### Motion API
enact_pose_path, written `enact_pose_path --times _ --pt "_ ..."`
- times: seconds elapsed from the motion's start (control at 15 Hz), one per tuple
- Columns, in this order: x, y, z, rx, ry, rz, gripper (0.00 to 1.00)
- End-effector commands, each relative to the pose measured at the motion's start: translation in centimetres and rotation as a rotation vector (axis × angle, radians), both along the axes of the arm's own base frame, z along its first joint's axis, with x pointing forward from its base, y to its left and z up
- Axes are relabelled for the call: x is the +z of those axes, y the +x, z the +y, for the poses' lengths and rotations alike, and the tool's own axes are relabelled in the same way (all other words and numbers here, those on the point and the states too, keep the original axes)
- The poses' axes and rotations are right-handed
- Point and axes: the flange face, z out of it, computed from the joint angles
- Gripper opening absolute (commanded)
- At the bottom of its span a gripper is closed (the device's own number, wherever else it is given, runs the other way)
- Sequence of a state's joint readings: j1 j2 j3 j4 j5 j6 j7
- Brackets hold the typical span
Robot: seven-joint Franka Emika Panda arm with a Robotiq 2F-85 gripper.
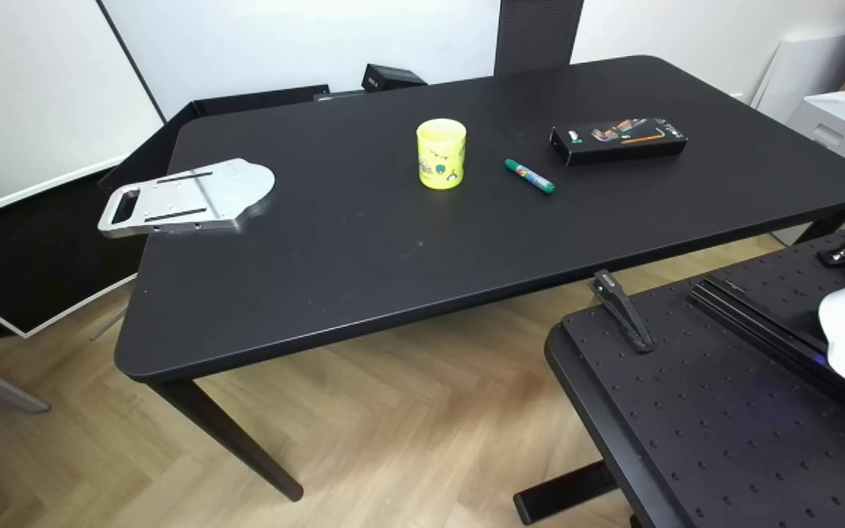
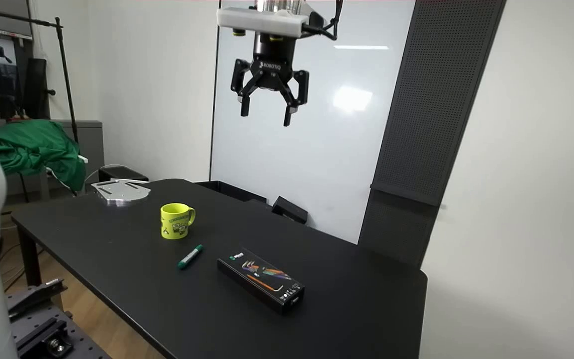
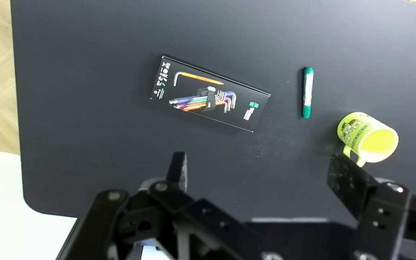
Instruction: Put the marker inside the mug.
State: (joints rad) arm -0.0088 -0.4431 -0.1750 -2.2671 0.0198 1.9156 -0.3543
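The marker is a green pen with a white printed label. It lies flat on the black table in both exterior views [image 1: 530, 177] [image 2: 190, 257] and in the wrist view [image 3: 307, 92]. The yellow mug stands upright beside it, apart from it, in both exterior views [image 1: 441, 154] [image 2: 174, 222] and in the wrist view [image 3: 354, 131]. Its handle shows in an exterior view and in the wrist view. My gripper [image 2: 266, 112] is open and empty, high above the table. In the wrist view, its fingers [image 3: 258, 169] are wide apart, with bare table between them.
A black printed box [image 1: 620, 141] lies near the marker, also in the wrist view [image 3: 211, 95]. A silver metal plate [image 1: 206, 192] sits at a table end, partly overhanging the edge. A perforated black base [image 1: 723, 411] stands beside the table [image 1: 305, 293]. A whiteboard [image 2: 327, 159] stands behind.
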Motion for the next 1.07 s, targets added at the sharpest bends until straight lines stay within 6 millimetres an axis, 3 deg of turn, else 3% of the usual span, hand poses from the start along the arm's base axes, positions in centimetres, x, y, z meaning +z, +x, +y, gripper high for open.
enact_pose_path --times 0.0,0.4,0.67,1.0 --pt "-0.8 0.5 0.3 -0.020 0.025 0.000 1.00" --pt "-4.3 0.9 3.3 -0.031 0.056 -0.024 1.00" --pt "-8.4 0.5 8.4 -0.018 0.085 -0.030 1.00" --pt "-15.3 0.2 16.8 0.005 0.056 -0.004 1.00"
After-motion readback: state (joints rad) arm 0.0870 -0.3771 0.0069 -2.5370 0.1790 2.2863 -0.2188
